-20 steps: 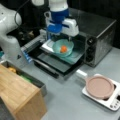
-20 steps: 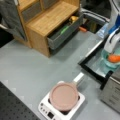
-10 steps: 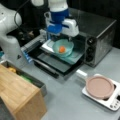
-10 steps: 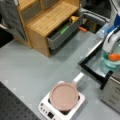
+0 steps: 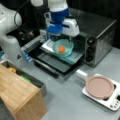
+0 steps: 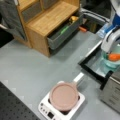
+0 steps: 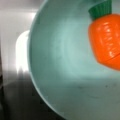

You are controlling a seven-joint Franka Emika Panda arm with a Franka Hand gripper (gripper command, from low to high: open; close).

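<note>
Teal bowl (image 5: 63,47) with carrot (image 5: 61,49), tool (image 5: 60,37) just above

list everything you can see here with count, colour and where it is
bowl: 1, teal, on the oven's pulled-out tray, under the gripper
toy carrot: 1, orange with green top, inside the bowl
toaster oven: 1, black and silver, door open, at a front view's top right
pan: 1, pink, white handle, on the hob
hob: 1, white, at a front view's bottom
wooden shelf unit: 1, light wood, with an open grey drawer holding small items
table: 1, grey
gripper: 1, blue and white, just above the bowl
</note>
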